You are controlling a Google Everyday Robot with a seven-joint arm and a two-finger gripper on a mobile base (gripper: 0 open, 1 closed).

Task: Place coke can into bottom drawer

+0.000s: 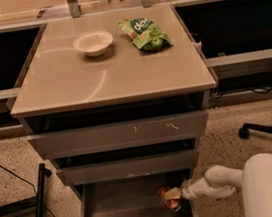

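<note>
The coke can (168, 200) is red-orange and sits tilted inside the open bottom drawer (125, 208), low at its right front part. My gripper (174, 194) reaches into the drawer from the right on a white arm (212, 185), and its fingers are opening around the can. A yellowish fingertip (172, 193) lies across the can's upper side. The drawer's grey floor shows to the left of the can.
Two shallower grey drawers (119, 134) stand slightly pulled out above the bottom one. On the cabinet top are a white bowl (93, 42) and a green snack bag (144, 32). An office chair base (270, 129) is at the right, and a black stand (38, 205) at the left.
</note>
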